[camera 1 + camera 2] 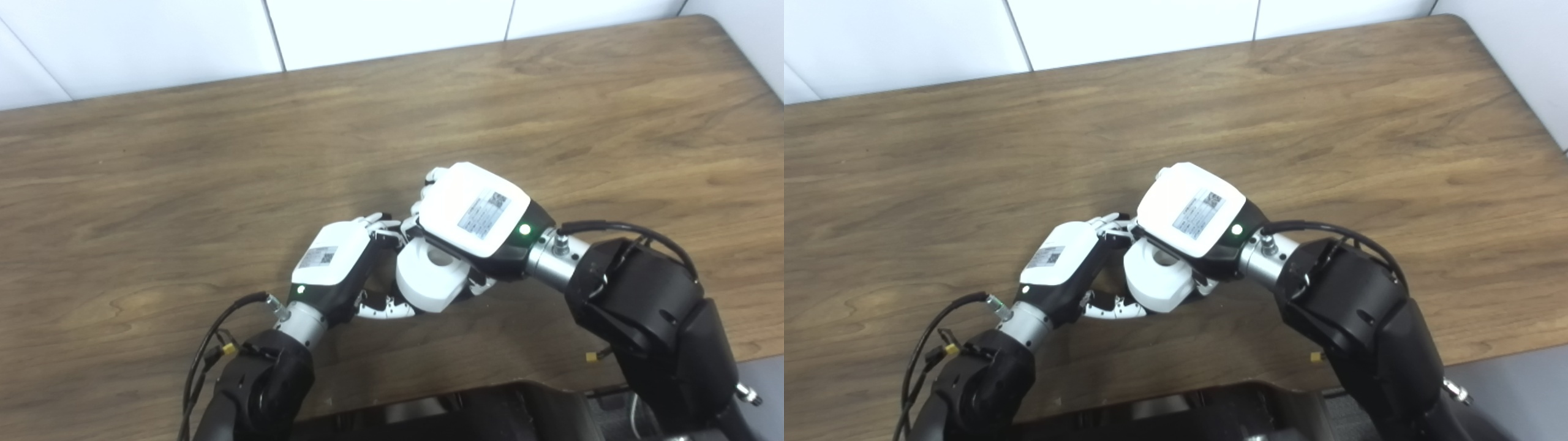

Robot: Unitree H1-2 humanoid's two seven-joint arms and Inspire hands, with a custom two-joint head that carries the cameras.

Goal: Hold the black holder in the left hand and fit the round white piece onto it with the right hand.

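While the right hand [471, 208] covered the round white piece [429, 278] from above, fingers curled down onto it, the left hand [334, 260] sat just left of the piece, fingers curved toward it; its grip and the black holder could not be made out.

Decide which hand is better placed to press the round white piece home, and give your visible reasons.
Right. The right hand lies over the round white piece and grips it. The left hand curls beside and under it, probably steadying the black holder, which is hidden between the two.
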